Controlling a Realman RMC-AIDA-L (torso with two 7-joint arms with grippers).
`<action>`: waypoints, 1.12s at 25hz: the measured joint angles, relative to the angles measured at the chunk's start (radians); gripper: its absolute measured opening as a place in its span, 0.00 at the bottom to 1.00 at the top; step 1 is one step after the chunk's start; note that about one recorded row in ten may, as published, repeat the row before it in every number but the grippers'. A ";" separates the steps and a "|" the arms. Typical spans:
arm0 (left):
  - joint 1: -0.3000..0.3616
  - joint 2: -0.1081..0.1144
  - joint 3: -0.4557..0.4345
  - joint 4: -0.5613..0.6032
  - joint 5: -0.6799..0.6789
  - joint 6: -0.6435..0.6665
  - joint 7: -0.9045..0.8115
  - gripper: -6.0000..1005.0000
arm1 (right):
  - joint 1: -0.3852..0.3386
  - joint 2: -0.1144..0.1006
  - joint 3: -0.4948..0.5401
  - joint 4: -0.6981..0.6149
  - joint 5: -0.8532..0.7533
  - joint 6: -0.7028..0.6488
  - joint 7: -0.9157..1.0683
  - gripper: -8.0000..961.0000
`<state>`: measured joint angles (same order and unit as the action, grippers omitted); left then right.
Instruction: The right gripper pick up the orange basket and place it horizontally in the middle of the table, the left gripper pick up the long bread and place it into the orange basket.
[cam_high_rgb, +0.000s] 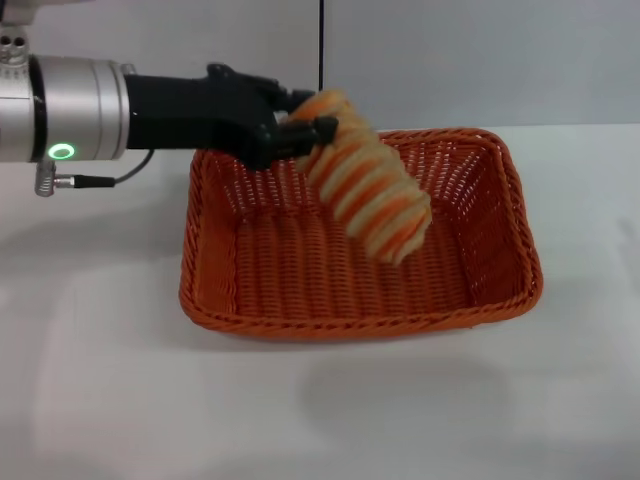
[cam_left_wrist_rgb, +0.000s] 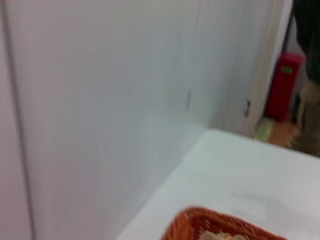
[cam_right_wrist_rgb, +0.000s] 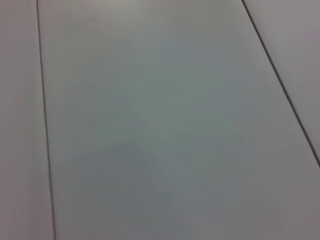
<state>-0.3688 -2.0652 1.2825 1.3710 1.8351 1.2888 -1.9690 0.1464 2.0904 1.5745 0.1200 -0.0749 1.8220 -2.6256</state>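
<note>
Bread first: we see the long bread (cam_high_rgb: 365, 190) pinched at its upper end by the left gripper (cam_high_rgb: 300, 128), tilted down over the orange basket (cam_high_rgb: 250, 270). The basket sits lengthwise on the white table (cam_high_rgb: 150, 400); our right gripper is out of sight.

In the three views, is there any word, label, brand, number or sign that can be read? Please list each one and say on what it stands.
No readable text in any view.
Red box by the far wall, left wrist view: it carries a small green patch, too blurred to read.
Silver arm housing behind the left pincer, head view: only a lit green ring, no letters.
Orange woven rectangular basket, striped orange and cream long bread, white table: no markings.
</note>
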 joint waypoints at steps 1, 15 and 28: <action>0.000 0.000 0.000 0.000 0.000 0.000 0.000 0.22 | 0.000 0.000 0.000 0.000 0.000 0.000 0.000 0.60; 0.040 0.006 -0.287 -0.164 -0.114 0.006 0.197 0.82 | -0.028 0.000 -0.032 0.010 0.000 0.005 0.038 0.60; 0.100 0.007 -0.755 -0.610 -0.359 0.212 0.696 0.80 | -0.086 -0.003 -0.016 0.005 0.079 0.006 0.030 0.60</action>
<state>-0.2688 -2.0587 0.5274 0.7606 1.4759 1.5008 -1.2725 0.0607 2.0873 1.5585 0.1247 0.0039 1.8283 -2.5952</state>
